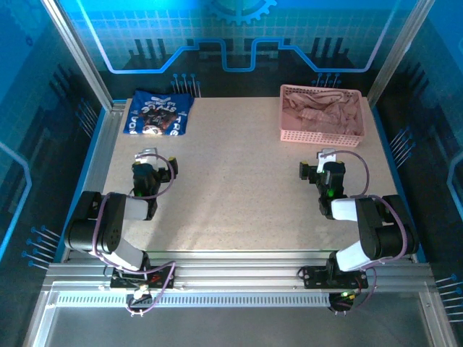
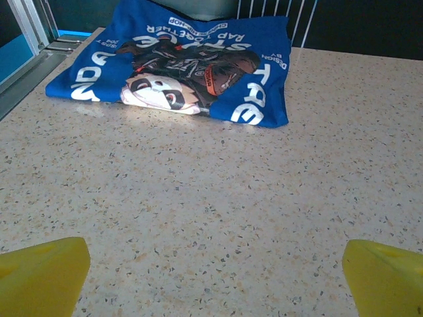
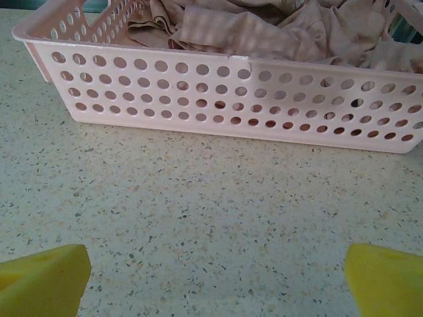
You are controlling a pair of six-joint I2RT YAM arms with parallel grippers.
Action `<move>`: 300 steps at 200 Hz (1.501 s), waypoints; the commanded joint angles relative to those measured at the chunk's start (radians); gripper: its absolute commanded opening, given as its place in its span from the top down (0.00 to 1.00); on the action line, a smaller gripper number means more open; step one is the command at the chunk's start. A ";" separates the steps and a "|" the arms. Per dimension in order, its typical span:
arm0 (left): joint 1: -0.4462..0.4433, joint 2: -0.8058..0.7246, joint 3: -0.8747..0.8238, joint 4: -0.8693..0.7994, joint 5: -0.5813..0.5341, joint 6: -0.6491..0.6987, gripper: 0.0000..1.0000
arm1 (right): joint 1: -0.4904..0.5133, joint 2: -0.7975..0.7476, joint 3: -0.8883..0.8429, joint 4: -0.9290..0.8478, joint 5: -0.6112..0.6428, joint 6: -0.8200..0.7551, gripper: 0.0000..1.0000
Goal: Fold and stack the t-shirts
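The left gripper (image 2: pixel 211 281) hangs over the speckled table (image 2: pixel 198 198), jaws spread wide and holding nothing. Ahead of it, well apart, the folded navy blue t-shirt (image 2: pixel 178 66) lies flat at the far left corner. The right gripper (image 3: pixel 215 281) is just as wide and empty. It faces the nearby pink perforated basket (image 3: pixel 218 99), where the dusty pink t-shirt (image 3: pixel 264 30) lies crumpled.
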 commanded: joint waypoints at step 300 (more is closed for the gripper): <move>-0.318 -0.535 0.768 -1.623 0.314 -0.449 0.01 | -0.170 1.064 2.129 -1.760 -0.282 0.265 0.07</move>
